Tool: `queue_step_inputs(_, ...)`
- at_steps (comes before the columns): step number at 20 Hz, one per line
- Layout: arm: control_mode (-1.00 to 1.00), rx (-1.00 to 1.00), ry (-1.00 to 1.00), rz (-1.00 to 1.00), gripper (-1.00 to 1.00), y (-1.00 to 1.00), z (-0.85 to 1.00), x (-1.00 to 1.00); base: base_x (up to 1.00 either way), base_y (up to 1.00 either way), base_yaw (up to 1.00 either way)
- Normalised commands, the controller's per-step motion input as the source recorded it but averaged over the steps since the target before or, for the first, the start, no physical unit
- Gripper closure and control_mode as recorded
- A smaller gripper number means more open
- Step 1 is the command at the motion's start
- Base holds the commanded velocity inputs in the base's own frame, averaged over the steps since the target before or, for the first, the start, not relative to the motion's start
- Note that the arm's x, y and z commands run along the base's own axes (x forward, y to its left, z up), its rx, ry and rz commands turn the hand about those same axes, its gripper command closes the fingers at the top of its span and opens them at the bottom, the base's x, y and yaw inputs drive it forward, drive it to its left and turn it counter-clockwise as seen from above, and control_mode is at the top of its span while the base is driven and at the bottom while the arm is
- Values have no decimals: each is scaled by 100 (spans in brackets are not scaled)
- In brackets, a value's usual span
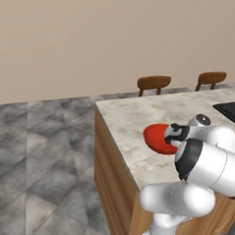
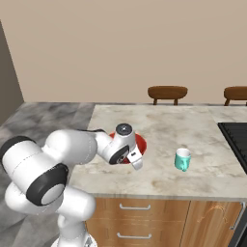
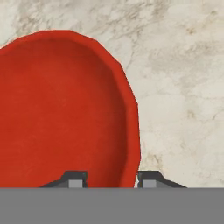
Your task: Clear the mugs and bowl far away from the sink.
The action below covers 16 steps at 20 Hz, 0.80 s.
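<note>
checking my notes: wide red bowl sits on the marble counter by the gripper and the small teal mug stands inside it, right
Not quite. The wide red bowl does sit on the marble counter at the gripper, but the small teal mug stands apart on the counter, to the bowl's right in the right base view. The hand view shows nothing inside the bowl.

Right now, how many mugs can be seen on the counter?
1. A light teal mug stands on the marble counter, to the right of the red bowl and left of the black cooktop. Another mug may be hidden behind the arm.
</note>
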Motion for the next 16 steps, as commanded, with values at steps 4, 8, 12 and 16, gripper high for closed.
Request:
queue_step_inputs(4,-100,0,0,-1,-100,0,59,0,0,0,0)
queue_step_inputs(8,-100,0,-2,-1,-100,1,89,-3,0,0,0)
queue_step_inputs(12,-100,0,-4,-5,-100,0,97,-48,0,0,0)
queue_step_inputs(16,-100,0,-12,-9,-100,0,84,-76,0,0,0)
